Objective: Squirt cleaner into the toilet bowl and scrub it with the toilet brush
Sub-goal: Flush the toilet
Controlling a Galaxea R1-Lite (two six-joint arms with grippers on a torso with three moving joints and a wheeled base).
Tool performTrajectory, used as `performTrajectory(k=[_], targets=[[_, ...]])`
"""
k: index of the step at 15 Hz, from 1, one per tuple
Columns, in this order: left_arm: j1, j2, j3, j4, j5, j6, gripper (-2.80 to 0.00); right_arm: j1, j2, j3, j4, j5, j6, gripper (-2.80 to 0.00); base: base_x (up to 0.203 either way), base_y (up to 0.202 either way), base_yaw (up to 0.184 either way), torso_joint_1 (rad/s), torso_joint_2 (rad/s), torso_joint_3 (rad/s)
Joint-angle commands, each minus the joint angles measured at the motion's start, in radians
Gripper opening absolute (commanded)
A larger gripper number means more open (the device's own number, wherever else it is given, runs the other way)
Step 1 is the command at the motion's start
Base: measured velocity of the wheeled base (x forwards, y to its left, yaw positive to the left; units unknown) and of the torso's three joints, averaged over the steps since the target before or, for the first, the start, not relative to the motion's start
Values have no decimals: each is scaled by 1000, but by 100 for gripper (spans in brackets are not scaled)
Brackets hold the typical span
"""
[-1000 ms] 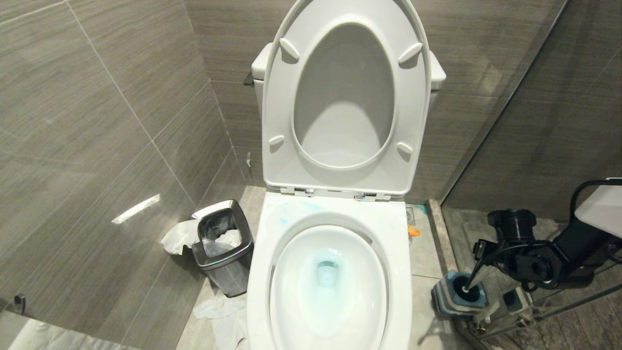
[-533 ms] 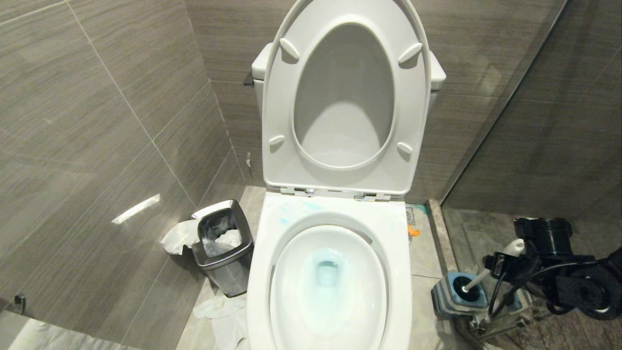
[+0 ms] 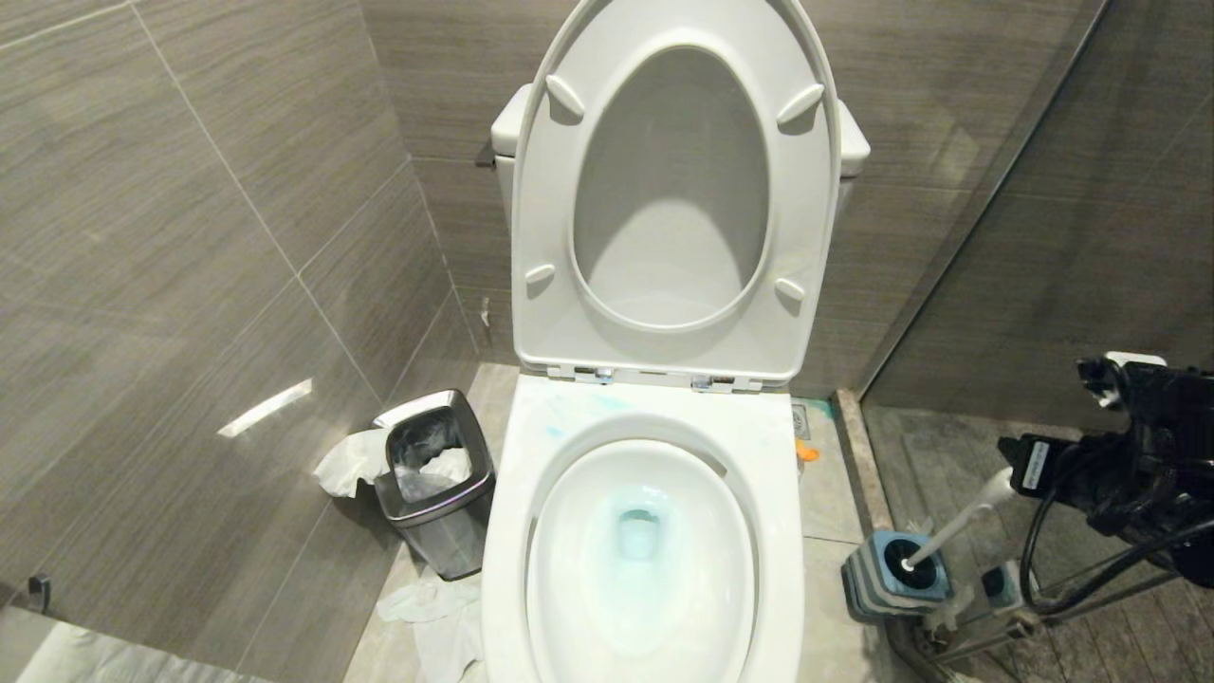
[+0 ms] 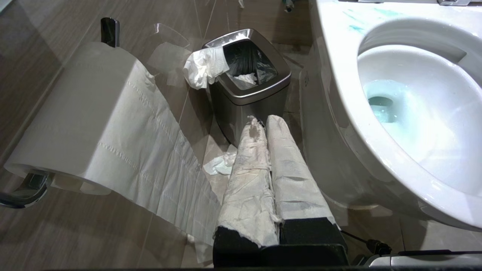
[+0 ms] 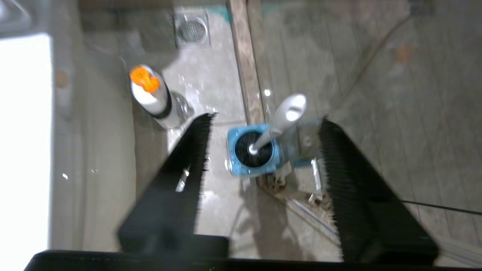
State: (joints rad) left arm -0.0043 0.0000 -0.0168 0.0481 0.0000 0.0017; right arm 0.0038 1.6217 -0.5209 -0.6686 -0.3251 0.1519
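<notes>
Already the toilet bowl [image 3: 645, 531] carries the cleaner [image 3: 637, 531]: pale turquoise tints the water at the drain, and blue smears mark the rim near the hinges, with seat and lid standing upright. So the squirting looks done, though whether the scrubbing has been done cannot be judged from this. The toilet brush [image 5: 280, 122] sits head-down in its blue-and-grey holder [image 5: 253, 150] on the floor just right of the toilet, its white handle leaning away from the bowl. The right pincer [image 5: 263, 150] hangs above it with both dark fingers spread wide, one on each side of the holder, gripping nothing. If scrubbing is what remains, the brush would need to be seized by its handle and carried over the rim.

Close by the holder stand an orange-capped bottle [image 5: 150, 94], a floor drain and the metal track of the glass partition, all crowding the reach. The left pincer [image 4: 269, 150], wrapped in paper and pressed closed, idles low at the toilet's other side, near a steel bin [image 4: 248, 75] stuffed with tissue and a hanging toilet roll [image 4: 83, 113].
</notes>
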Motion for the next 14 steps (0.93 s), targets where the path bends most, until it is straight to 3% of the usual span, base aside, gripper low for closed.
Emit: performTrajectory(k=[1, 8, 11, 14], targets=[[0, 2, 0, -1, 0, 0, -280, 1, -96, 21, -5, 0, -2, -280, 0, 0, 0, 0, 0, 0], [0, 2, 0, 1, 0, 0, -280, -3, -183, 6, -5, -11, -63, -280, 0, 0, 0, 0, 0, 0], [0, 0, 0, 1, 0, 0, -280, -4, -263, -26, -4, -33, -172, -280, 0, 0, 0, 0, 0, 0], [0, 2, 0, 1, 0, 0, -280, -8, -331, -34, -3, -108, -254, -280, 0, 0, 0, 0, 0, 0]])
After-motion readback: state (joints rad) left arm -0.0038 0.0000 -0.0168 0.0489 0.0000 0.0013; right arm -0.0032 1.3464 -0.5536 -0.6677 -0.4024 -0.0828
